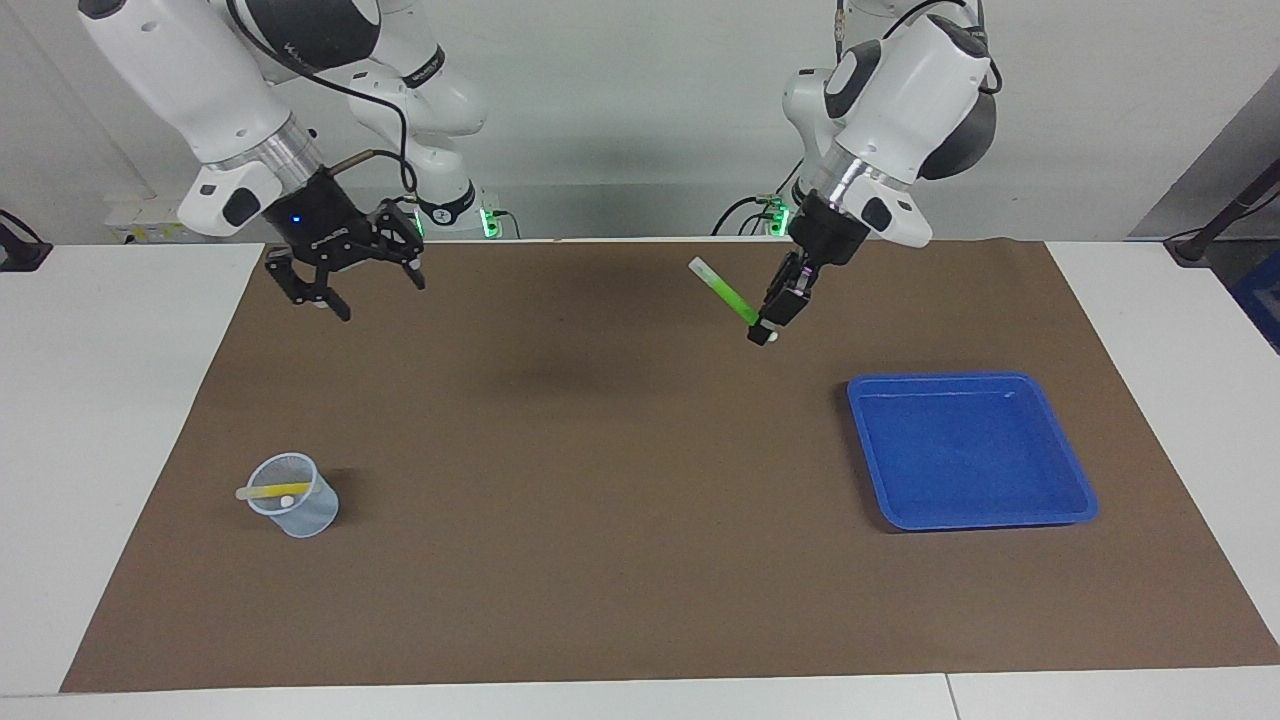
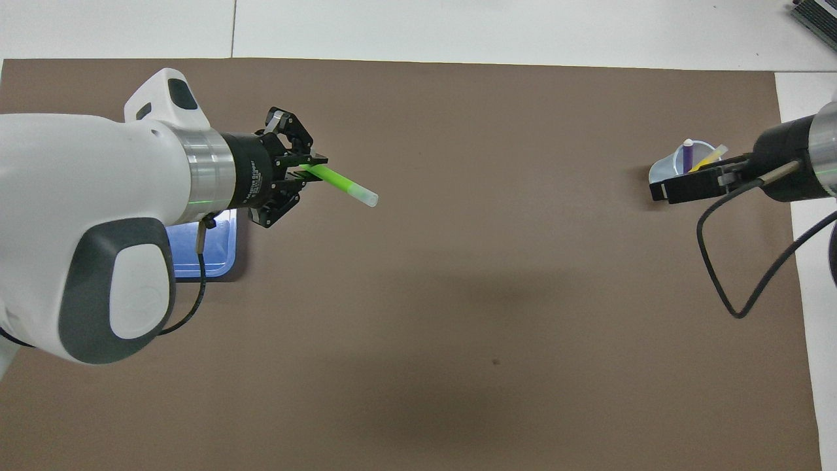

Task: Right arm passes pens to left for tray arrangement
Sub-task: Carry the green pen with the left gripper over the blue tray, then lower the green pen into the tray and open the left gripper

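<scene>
The mat's (image 1: 600, 560) middle lies bare; only the cup (image 1: 296, 508) (near one end) and tray (image 1: 970, 450) by the other obstruct.

left gripper (image 1: 765, 333) clamping green pen (image 1: 722, 291) – right gripper (image 1: 345, 285) spread, blue tray (image 1: 1070, 455)

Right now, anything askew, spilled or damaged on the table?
Nothing stands out. Bright green marker pen is gripped in the left pincer; shallow blue plastic tray sits flat; small translucent cup stands upright.

Two white arms (image 1: 200, 80), grey joint caps, silver wrist rings, black grippers; right gripper (image 1: 345, 275) shows blue light, looped black cable.
</scene>
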`<action>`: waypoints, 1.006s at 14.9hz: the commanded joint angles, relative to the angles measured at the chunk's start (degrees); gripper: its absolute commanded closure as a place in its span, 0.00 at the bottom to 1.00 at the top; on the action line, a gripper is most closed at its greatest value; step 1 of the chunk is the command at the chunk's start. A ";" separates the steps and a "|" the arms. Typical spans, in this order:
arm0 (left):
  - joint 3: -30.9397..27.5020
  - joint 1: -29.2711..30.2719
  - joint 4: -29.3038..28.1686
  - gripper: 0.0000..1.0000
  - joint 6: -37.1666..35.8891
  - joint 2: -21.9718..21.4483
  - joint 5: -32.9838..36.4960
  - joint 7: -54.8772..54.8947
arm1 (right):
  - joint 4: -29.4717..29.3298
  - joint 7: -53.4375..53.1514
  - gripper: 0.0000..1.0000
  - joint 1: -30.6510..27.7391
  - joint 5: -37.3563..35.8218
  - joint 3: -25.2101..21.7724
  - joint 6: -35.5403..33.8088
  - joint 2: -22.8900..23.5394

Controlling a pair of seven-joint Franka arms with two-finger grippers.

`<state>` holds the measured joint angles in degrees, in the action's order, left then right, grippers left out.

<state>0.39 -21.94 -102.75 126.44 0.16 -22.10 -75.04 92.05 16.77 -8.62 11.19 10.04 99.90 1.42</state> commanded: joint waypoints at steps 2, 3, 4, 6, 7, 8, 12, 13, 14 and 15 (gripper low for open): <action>0.23 5.31 0.01 1.00 -7.24 -1.65 -0.75 11.72 | 9.69 7.65 0.04 -3.67 -8.18 0.94 10.09 -1.51; 0.14 6.63 -0.08 1.00 -8.83 -1.83 -0.75 14.97 | 14.08 10.80 0.04 -5.86 -9.42 1.12 16.92 -1.34; 0.14 8.30 -0.08 1.00 -10.67 -2.01 -0.75 18.05 | 17.69 14.22 0.05 -6.93 -9.78 1.03 23.95 -1.16; 0.14 11.02 -0.25 1.00 -13.75 -2.62 -0.49 24.64 | 19.66 17.67 0.06 -8.16 -10.05 0.94 30.59 2.42; 0.14 12.87 -0.52 1.00 -15.16 -2.88 -0.22 28.76 | 19.40 19.17 0.08 -9.47 -10.40 0.94 32.79 4.88; 0.05 14.71 -0.52 1.00 -17.00 -3.15 -0.13 33.24 | 19.48 21.01 0.09 -10.27 -11.36 0.94 37.16 7.25; -0.12 18.50 -0.87 1.00 -21.23 -3.85 3.46 44.86 | 19.22 21.82 0.24 -10.28 -16.72 0.94 43.61 10.70; -0.12 18.94 -0.87 1.00 -22.02 -3.85 4.69 47.24 | 19.22 21.82 0.30 -10.28 -17.86 0.94 44.41 10.79; -0.12 19.12 -0.87 1.00 -22.11 -3.85 6.18 49.53 | 19.22 21.73 0.32 -10.28 -18.92 0.94 44.68 10.79; -0.12 19.38 -0.87 1.00 -22.11 -3.85 8.11 51.72 | 19.22 21.64 0.33 -10.36 -19.62 0.94 44.68 10.79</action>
<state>-0.26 -3.40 -102.78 105.48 -2.51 -17.11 -27.58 111.58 37.84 -18.31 -6.33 10.39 144.22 12.58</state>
